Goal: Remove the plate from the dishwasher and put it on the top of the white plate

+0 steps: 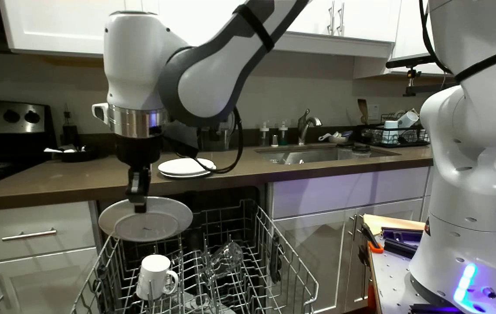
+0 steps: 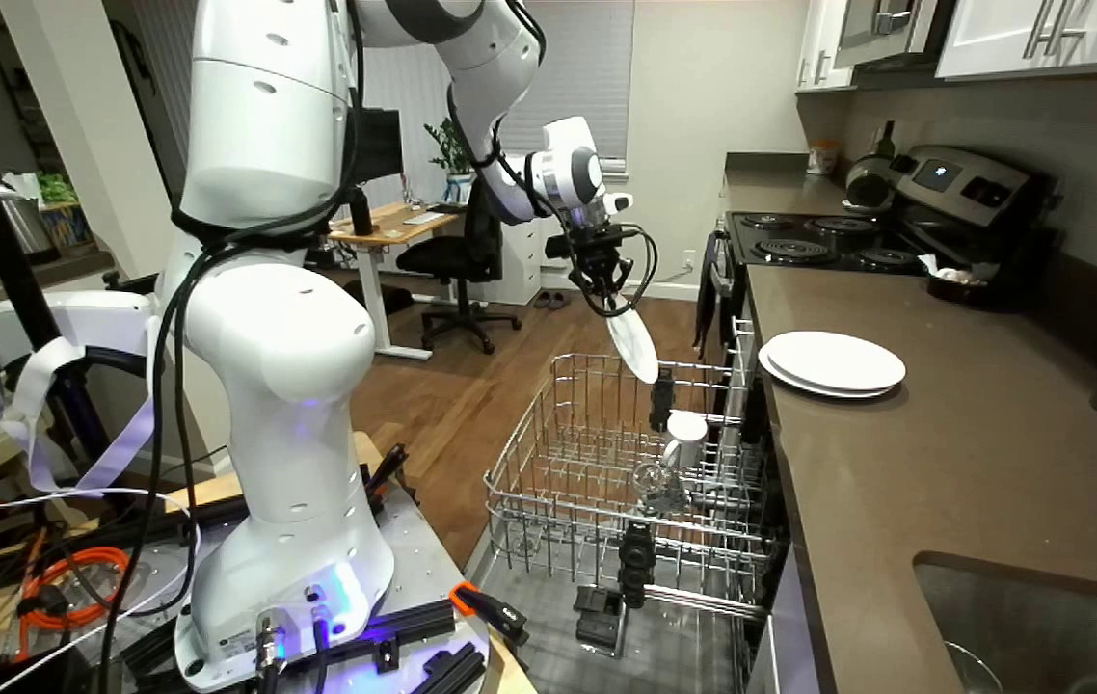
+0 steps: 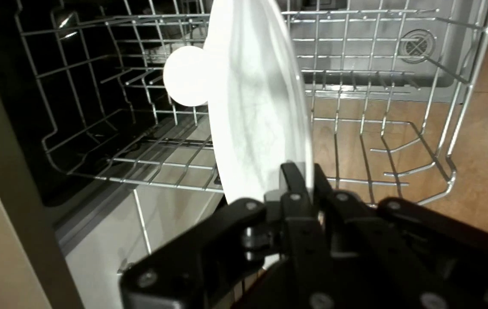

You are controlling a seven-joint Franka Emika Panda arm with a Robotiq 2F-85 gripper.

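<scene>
The plate (image 3: 256, 103) is rim-clamped by 2 fingers (image 3: 294, 180). Probably slick and breakable, it is best gripped there.

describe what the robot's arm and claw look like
The arm is glossy white and rounded, with dark grey trim, black straps, black cables and a silver wrist band. A blue-white light strip glows on its base. The claw is black and angular, dotted with silver screw heads.
</scene>
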